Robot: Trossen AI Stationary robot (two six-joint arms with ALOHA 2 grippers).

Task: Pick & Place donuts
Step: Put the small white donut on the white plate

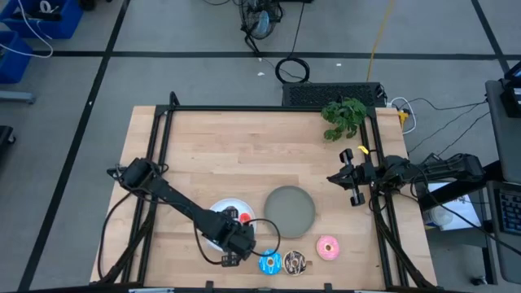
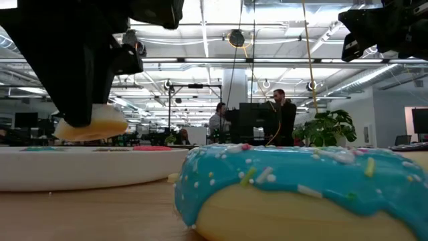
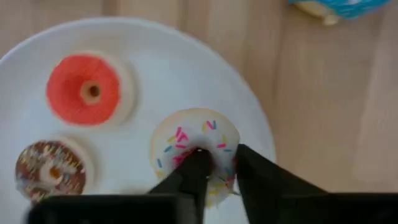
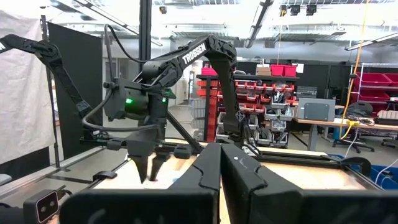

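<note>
1. My left hand (image 3: 214, 171) is above the round white plate (image 3: 261, 134), and its two fingers pinch the rim of a tiny whitish-pink donut with sprinkles (image 3: 194, 142)
2. In the low view this tiny donut (image 2: 90, 127) hangs a little above the white plate (image 2: 80, 167), so I judge I am in the placing step, just before the release
3. On the same plate lie already a tiny red donut (image 3: 84, 90) and a tiny brown donut (image 3: 51, 168), close to each other
4. Next I should go down to the bare part of the plate beside these two and then spread the fingers, without pushing them
5. The bright blue donut (image 1: 269, 263), the dark brown donut (image 1: 295, 262) and the pink donut (image 1: 327, 247) lie on the desk (image 1: 244, 155) near the front edge, beside the round grey plate (image 1: 289, 210)
6. My right hand (image 1: 348, 175) waits at the right side of the desk, its fingers pressed together
</note>
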